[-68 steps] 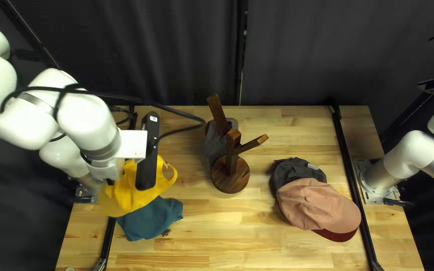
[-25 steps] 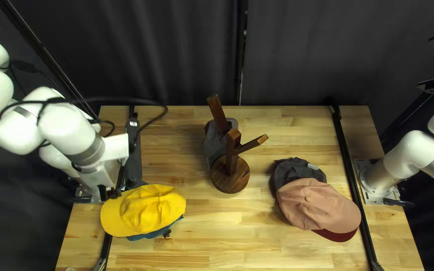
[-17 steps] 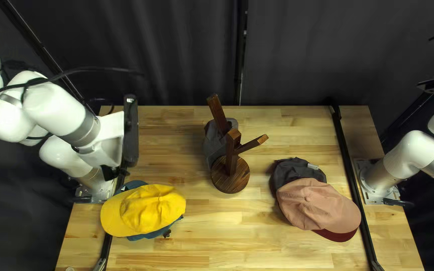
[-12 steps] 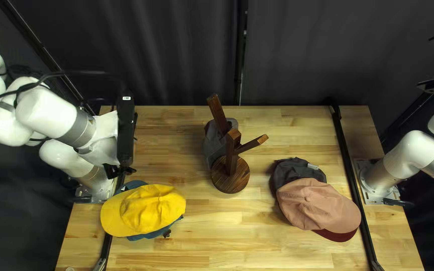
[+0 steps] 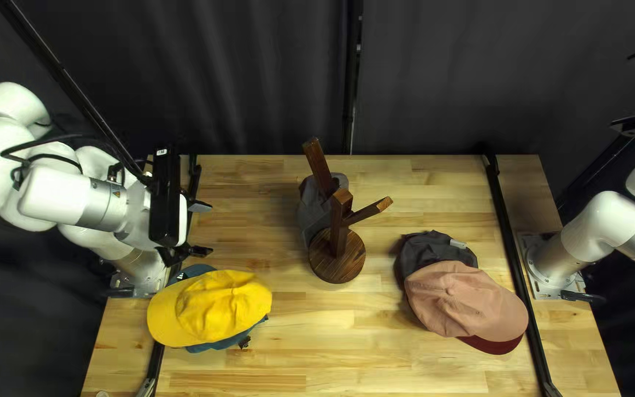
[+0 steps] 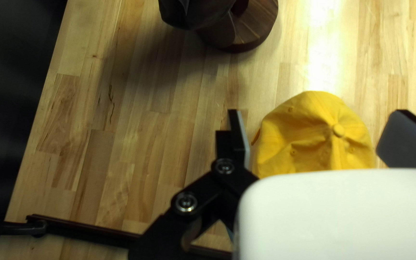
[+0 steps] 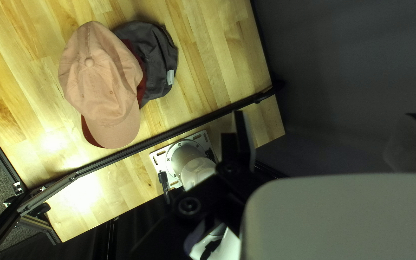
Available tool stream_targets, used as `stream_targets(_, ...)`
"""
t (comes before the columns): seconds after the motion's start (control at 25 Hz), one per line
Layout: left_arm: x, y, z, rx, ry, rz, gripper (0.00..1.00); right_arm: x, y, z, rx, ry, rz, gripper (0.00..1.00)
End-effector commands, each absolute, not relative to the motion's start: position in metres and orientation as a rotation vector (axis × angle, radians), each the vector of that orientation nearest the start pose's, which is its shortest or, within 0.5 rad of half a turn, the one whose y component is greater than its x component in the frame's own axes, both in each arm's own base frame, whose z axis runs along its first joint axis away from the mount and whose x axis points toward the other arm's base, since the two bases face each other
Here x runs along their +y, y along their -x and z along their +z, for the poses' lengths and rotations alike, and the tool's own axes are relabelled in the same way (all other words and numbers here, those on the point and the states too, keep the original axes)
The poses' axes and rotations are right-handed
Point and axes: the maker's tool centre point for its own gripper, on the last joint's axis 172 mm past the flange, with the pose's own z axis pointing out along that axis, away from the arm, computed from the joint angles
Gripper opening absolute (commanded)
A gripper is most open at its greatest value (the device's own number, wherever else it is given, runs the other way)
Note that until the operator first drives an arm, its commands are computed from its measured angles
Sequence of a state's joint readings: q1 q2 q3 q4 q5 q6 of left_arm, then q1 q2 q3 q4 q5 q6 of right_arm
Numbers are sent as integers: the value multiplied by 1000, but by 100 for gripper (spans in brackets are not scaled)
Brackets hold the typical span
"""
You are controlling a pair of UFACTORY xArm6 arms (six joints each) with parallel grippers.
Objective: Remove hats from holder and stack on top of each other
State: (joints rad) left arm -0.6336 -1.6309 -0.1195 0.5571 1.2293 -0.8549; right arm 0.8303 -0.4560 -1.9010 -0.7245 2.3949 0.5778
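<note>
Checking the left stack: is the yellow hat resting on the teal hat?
Touching. The top left view shows the yellow hat lying directly over the teal hat, whose edges peek out beneath it.

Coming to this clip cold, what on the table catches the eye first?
The bright yellow hat stands out first, lying on a teal hat near the table's left edge in the top left view. At the right of that view a pink hat tops a second pile. Between the two piles stands the wooden holder, with one grey hat hanging on it.
</note>
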Motion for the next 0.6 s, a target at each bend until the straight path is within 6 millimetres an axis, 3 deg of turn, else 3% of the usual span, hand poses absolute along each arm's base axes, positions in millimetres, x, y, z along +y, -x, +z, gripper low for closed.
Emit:
stream_targets(0.04, -37, -266, 274, -272, 2851, -1132, 100, -8, -207, 614, 490, 3468, -526, 100)
stream_targets(0.16, -36, -274, 270, -278, 2862, -1102, 100, -8, -207, 614, 490, 3468, -526, 100)
stream_targets(0.6, -20, -334, 245, -265, 2900, -1035, 100, -8, -207, 614, 490, 3468, -526, 100)
